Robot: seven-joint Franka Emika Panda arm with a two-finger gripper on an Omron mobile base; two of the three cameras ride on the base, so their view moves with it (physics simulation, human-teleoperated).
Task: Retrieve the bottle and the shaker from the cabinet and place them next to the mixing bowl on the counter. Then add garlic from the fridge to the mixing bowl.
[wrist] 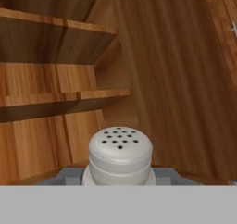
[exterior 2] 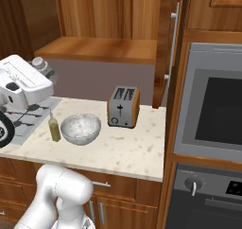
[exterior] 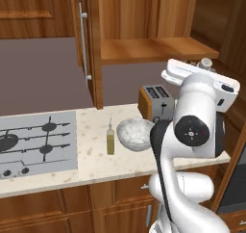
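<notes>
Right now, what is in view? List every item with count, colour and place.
bottle: 1, yellow-green oil, on the counter left of the bowl.
bowl: 1, silvery grey-white, on the counter in front of the toaster.
toaster: 1, orange sides, grey top, back of the counter.
hob: 1, grey, inset in the counter's left part.
counter: 1, beige speckled.
cabinet: 1, reddish-brown, open, above the counter.
oven: 1, grey, right of the counter.
shaker: 1, pale grey, between the fingers.
gripper: 1, closed on the shaker, near the shelf.
</notes>
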